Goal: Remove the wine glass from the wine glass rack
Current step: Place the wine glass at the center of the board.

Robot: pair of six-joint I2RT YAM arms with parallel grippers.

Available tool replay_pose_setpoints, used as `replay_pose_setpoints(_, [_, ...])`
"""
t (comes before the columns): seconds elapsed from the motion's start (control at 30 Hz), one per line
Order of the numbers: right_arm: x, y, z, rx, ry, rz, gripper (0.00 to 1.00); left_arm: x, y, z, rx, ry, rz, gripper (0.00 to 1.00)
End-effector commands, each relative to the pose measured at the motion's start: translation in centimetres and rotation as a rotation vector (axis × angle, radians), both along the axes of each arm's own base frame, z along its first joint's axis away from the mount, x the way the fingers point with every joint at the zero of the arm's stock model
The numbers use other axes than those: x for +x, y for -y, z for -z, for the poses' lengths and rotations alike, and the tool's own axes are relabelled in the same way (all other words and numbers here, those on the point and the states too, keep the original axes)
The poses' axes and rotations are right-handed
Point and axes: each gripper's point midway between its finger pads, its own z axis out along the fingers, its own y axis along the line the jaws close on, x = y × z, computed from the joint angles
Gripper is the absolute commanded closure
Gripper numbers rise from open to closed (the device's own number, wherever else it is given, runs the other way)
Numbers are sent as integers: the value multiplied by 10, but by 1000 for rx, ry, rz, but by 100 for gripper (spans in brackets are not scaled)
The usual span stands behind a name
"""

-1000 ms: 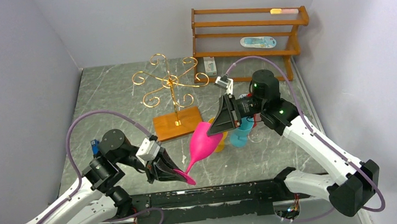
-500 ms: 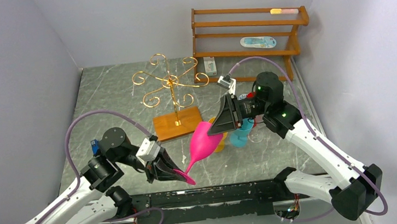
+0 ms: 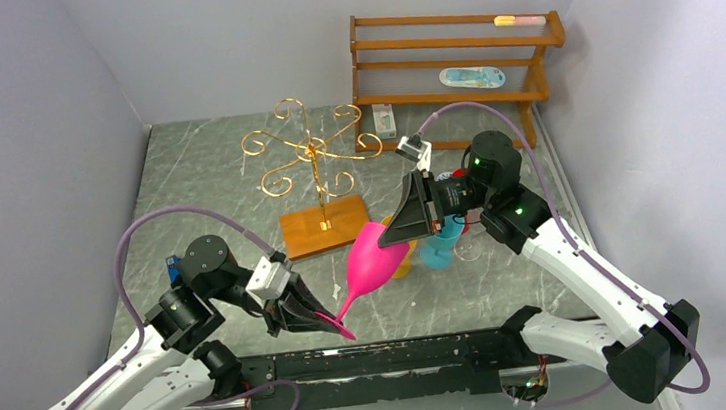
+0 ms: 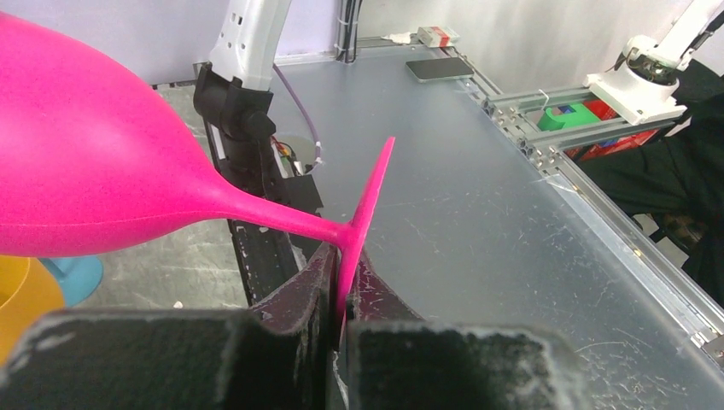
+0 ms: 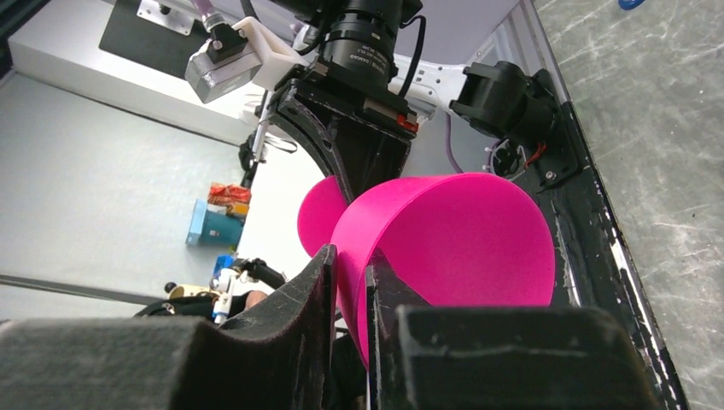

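Box (image 3: 384, 120) lettering seems unreadable; left hand (image 3: 322, 317) and right hand (image 3: 393, 240) pinch wine glass (image 3: 370, 265).

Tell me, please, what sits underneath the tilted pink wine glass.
A yellow cup and a blue cup show partly beneath the wine glass; its bowl and the right pincer cover their tops, so their full shapes are hidden.

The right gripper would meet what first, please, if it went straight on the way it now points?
The right gripper clamps the wine glass rim, so the bowl comes first; beyond it lies the left gripper holding the foot, though depth is unclear.
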Motion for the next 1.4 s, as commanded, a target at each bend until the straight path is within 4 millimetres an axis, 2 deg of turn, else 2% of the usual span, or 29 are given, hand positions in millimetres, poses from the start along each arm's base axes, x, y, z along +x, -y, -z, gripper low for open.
replay_pose_setpoints(0.0, [-11, 1, -4, 13, 8, -31, 98, 13, 4, 6, 22, -5, -72, 95])
replay_pose_setpoints(0.1, [-14, 1, -6, 18, 17, -39, 100, 14, 5, 6, 19, -13, -79, 92])
replay_pose_setpoints(0.33, [-18, 0, -1, 21, 21, -32, 100, 13, 5, 2, 32, -30, -68, 69])
replay_pose_setpoints(0.57, [-17, 1, 4, 3, 25, -11, 100, 16, 3, 2, 54, -8, -99, 67])
replay_pose_setpoints(0.83, [-15, 1, 6, -17, 31, 6, 100, 20, 2, 12, 108, -30, -129, 67])
replay_pose_setpoints(0.87, [-14, 1, 7, -22, 30, 15, 100, 20, 2, 11, 107, -28, -129, 64])
replay_pose_setpoints(0.97, [-11, 0, 10, -44, 37, 33, 100, 23, 2, 6, 98, -19, -151, 49])
replay_pose_setpoints(1.1, [-12, 1, 10, -45, 43, 32, 100, 21, -1, 0, 77, 1, -156, 40])
replay_pose_setpoints(1.23, [-12, 2, 13, -65, 45, 44, 100, 21, -2, 2, 95, -4, -164, 38])
replay_pose_setpoints(1.37, [-9, 6, 21, -130, 82, 64, 100, 25, -2, 5, 107, -8, -194, 30])
